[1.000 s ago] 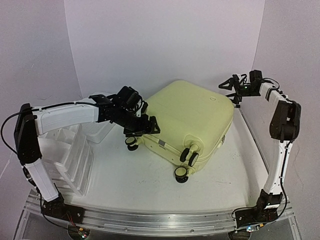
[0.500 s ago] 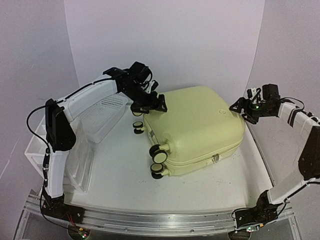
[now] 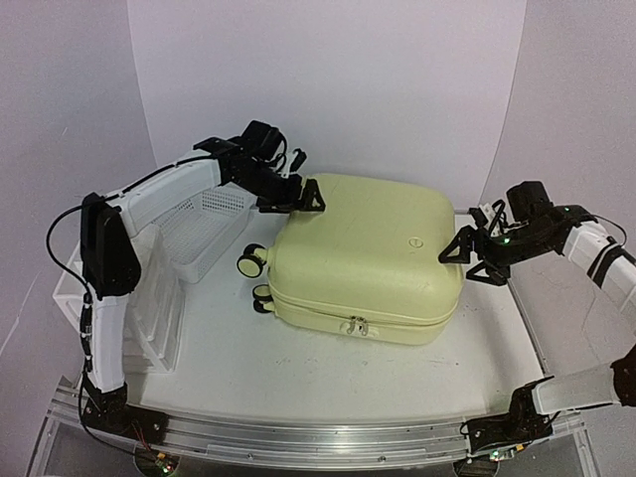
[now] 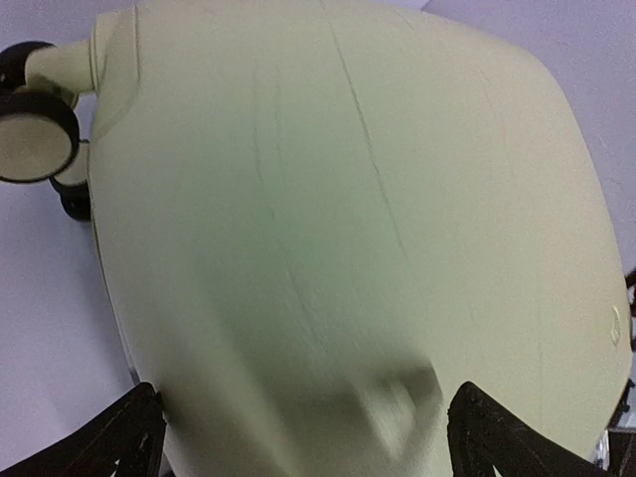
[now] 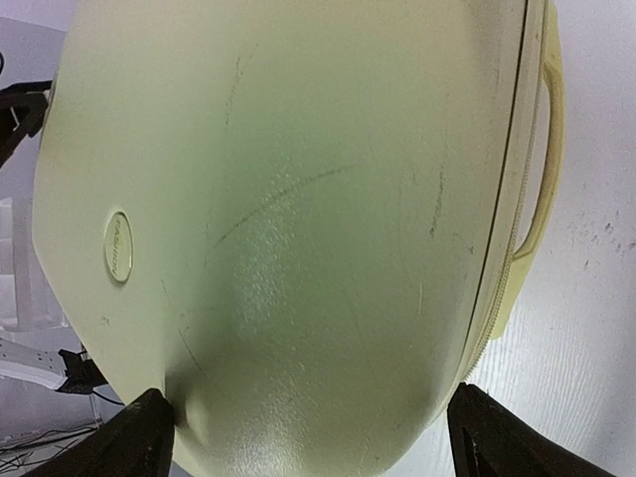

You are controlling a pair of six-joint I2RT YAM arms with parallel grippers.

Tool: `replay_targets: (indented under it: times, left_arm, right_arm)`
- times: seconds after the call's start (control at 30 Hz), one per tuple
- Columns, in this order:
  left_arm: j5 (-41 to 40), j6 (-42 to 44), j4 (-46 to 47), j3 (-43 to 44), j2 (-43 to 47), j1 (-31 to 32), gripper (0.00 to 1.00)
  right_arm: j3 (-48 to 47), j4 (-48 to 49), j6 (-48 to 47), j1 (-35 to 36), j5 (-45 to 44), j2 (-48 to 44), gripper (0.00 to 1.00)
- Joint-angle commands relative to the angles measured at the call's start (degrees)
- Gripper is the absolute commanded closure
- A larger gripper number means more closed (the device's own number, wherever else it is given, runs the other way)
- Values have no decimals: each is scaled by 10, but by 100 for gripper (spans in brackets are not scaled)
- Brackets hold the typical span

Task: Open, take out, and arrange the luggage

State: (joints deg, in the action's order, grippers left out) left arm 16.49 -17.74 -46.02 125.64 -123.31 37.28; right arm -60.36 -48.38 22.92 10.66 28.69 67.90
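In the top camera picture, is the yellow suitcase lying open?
No, the luggage lies flat with both shells shut together, and its zipper seam runs closed along the near side.

The luggage (image 3: 363, 253), a pale yellow hard-shell suitcase, is laid flat and closed on the white table (image 3: 248, 348). Its black-and-cream wheels (image 3: 250, 260) are turned to the left, and the zip (image 3: 356, 323) is seen along the near side.

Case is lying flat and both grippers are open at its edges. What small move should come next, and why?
Probably bring the right gripper round to the zipper pull on the near side wall. The luggage lies flat and zipped shut, the pull faces the arms' bases, and both the right gripper and the left gripper are open, holding nothing.
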Motion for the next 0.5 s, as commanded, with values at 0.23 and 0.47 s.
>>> replay_targets:
  times: [0.23,0.47]
  left_arm:
    - [-41,5,6,-295,311,95,1]
    - [-111,-59,56,-418,367,180,3]
  right_arm:
    - [-94,-189,-56,58,-69,1,3]
    - [-92,-215,15,191,-140,-11,8]
